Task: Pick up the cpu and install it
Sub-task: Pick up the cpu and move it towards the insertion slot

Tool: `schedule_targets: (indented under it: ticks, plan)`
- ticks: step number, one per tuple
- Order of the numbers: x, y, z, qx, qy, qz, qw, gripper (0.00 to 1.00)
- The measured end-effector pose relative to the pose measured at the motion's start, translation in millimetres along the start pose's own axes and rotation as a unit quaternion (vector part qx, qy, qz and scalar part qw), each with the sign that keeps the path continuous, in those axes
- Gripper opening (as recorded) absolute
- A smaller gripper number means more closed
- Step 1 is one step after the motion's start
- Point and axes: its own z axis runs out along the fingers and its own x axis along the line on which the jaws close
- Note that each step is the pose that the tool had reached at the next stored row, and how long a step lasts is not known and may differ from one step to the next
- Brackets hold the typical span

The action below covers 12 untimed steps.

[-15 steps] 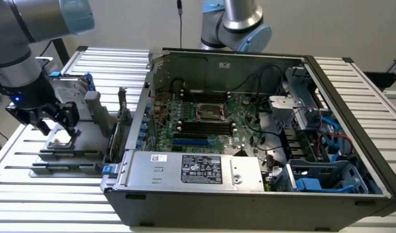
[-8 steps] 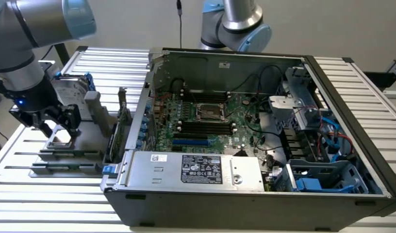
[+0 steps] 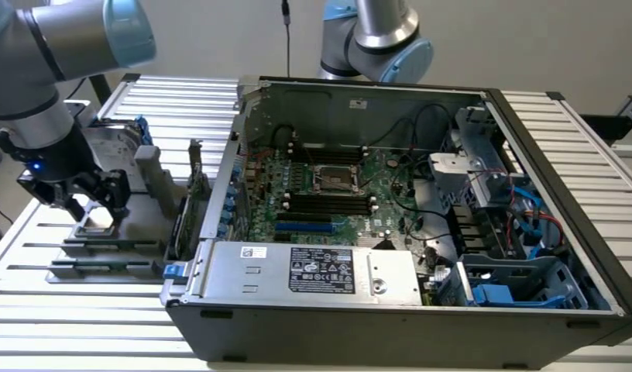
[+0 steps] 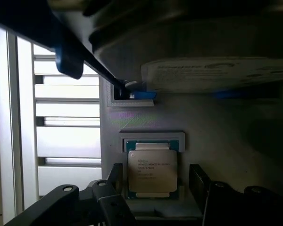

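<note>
The cpu (image 4: 152,172) lies flat, metal top up, in a shallow square seat of a grey holder (image 3: 140,194) on the slatted desk (image 3: 89,318), at the exterior view's left, beside the open computer case (image 3: 399,232). The hand (image 3: 86,208) hangs low over it, spread wide and gripping nothing. In the wrist view its two dark fingers (image 4: 114,175) stand on either side of the chip, with a gap between each and the chip's edge. Inside the case, the square socket (image 3: 334,180) sits mid-board on the green motherboard (image 3: 383,205), well apart from the chip. A grey box with a white label (image 3: 306,271) fills the case's near-left corner.
</note>
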Motion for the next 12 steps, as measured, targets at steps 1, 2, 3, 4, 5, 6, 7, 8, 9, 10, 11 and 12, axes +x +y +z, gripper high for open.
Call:
schedule_targets:
  ticks: [1, 2, 3, 4, 5, 6, 7, 8, 9, 10, 11, 12]
  plan:
    - [0.0, 0.4, 0.6, 0.0, 0.0001, 0.0, 1.0, 0.67]
    - [0.0, 0.8, 1.3, 0.0, 0.0001, 0.0, 1.0, 0.67]
    - [0.0, 1.2, 2.2, 0.0, 0.0, 0.0, 1.0, 0.67]
    - [0.0, 1.7, 3.0, 0.0, 0.0001, 0.0, 1.0, 0.67]
    - [0.0, 2.1, 3.7, 0.0, 0.0001, 0.0, 1.0, 0.67]
    - [-0.1, 2.5, 4.4, 0.0, 0.0001, 0.0, 1.0, 0.67]
    - [0.0, 2.8, 5.1, 0.0, 0.0001, 0.0, 1.0, 0.67]
    - [0.0, 3.1, 5.7, 0.0, 0.0002, 0.0, 1.0, 0.67]
    - [0.1, 3.2, 6.1, 0.0, 0.0003, 0.0, 1.0, 0.67]
    - [0.2, 3.2, 6.3, 0.0001, 0.0005, 0.0, 1.0, 0.67]
    - [0.4, 3.2, 6.5, 0.0001, 0.0006, 0.0, 1.0, 0.67]
    - [0.4, 3.2, 6.7, 0.0001, 0.0008, 0.0, 1.0, 0.67]
